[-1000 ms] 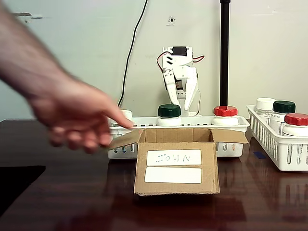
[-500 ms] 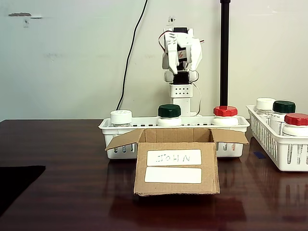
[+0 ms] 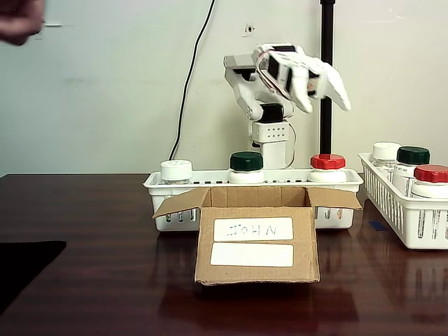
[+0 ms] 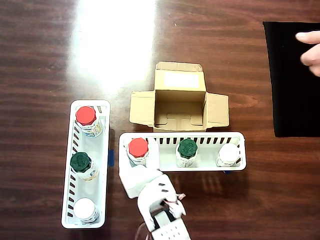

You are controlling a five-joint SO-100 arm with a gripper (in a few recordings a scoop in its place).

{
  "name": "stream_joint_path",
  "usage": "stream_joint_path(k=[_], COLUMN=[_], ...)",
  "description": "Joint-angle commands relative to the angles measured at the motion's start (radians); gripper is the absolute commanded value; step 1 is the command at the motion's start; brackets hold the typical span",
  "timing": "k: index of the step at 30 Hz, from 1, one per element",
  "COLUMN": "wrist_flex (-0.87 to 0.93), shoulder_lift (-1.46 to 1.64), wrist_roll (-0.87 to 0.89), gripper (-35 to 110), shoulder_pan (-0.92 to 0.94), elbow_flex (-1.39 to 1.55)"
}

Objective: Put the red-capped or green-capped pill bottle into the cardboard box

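On dark wood table (image 4: 45,55): cardboard box (image 3: 256,241), flaps spread, interior bare, labelled front facing fixed camera. Just behind box: long white basket (image 4: 236,137) holding three bottles in row. Pill bottle (image 4: 138,148), red cap, upright at one end of that basket; green-capped bottle (image 4: 187,149) in middle; white-capped bottle (image 4: 228,154) at far end. Second basket (image 4: 102,107) off to side, three more bottles. My pincer (image 3: 323,89) raised above red-capped bottle, clear of it, gripping nothing; fully open. Person's hand (image 4: 311,50) at edge over black mat (image 4: 292,90).
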Motion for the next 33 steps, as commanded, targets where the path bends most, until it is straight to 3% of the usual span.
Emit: stream_joint_path(k=[1,13,33], wrist_flex=[-0.144,-0.354,-0.502], shoulder_lift=[-0.095,-0.334,-0.505], wrist_roll=[0.034,0.103,0.11], gripper=[61,61,61], shoulder_pan=[-0.044,0.048,0.084], elbow_flex=[0.014,0.008,-0.032])
